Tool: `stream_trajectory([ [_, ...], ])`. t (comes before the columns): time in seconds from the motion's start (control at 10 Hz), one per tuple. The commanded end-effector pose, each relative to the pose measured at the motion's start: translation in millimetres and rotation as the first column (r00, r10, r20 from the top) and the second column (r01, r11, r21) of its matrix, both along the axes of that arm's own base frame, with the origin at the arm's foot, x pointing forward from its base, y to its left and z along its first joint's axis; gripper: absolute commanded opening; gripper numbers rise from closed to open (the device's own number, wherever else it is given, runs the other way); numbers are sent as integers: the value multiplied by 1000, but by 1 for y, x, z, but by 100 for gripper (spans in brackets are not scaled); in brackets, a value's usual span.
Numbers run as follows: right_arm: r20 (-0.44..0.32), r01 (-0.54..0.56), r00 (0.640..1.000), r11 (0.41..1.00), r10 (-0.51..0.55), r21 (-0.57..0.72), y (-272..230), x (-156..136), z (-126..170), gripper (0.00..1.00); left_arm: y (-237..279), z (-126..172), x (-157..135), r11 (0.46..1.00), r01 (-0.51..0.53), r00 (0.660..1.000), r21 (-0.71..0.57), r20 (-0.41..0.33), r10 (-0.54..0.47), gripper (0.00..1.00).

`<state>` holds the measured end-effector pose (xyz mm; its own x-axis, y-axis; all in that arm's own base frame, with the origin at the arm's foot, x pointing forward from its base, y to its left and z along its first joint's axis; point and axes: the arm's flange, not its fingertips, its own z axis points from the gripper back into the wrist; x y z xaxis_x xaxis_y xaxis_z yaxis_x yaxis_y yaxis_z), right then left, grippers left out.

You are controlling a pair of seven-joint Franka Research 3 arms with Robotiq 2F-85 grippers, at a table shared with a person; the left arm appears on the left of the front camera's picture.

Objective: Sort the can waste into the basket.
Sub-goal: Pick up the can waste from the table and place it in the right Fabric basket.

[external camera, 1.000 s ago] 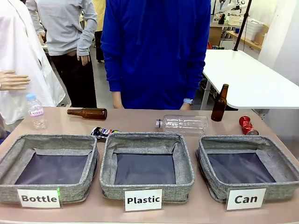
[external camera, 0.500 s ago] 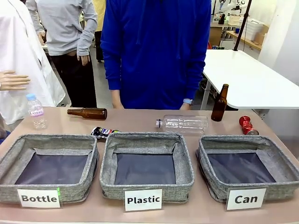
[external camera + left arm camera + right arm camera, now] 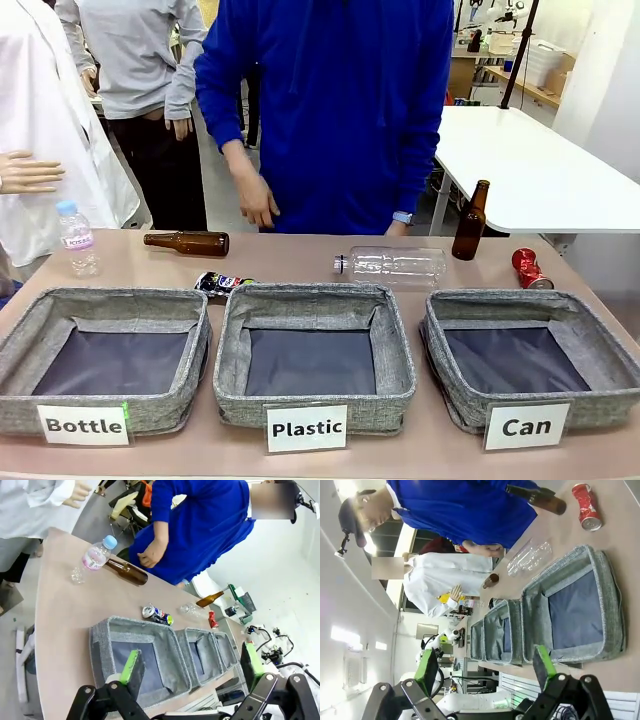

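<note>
Cans, both of them, lie on the table beyond the baskets. The red can rests on its side near the far right corner, just behind the far rim of the grey basket. That basket's white card reads "Can", and it stands at the near right corner. The black can, marked red, blue and white, lies left of the table's middle, close against the far left corner of the Plastic basket; whether they touch I cannot tell. The Plastic basket stands at the middle of the near edge, and the Bottle basket fills the near left corner.

Near the far left corner a small water bottle stands upright. To its right, along the far edge, a brown bottle lies on its side. A clear plastic bottle lies behind the Plastic basket, and an upright brown bottle stands between it and the red can.

A person in blue stands at the far edge, one hand hanging above it near the lying brown bottle, touching nothing.

In its wrist view the left gripper hangs clear of the table above the Bottle basket, jaws spread wide and holding nothing. The right gripper hangs likewise on the side of the grey basket, jaws wide and holding nothing.
</note>
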<state>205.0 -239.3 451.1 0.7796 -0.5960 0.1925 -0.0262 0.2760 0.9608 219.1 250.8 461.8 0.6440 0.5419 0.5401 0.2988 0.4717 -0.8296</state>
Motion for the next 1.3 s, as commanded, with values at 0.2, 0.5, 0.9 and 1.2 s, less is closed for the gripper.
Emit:
stream_trajectory([
  [0.2,33,2,999,1000,-1,-7,0,3,2,100,0,0,0,1000,1,1000,0,0,-1,100],
  [0.5,33,2,999,1000,-1,-7,0,3,2,100,-27,30,57,971,160,983,178,-122,-139,100],
  [0.9,33,2,999,1000,-1,-7,0,3,2,100,-130,45,188,813,407,894,416,-364,-261,100],
  [1.2,33,2,999,1000,-1,-7,0,3,2,100,-200,27,234,741,408,899,534,-378,-223,100],
])
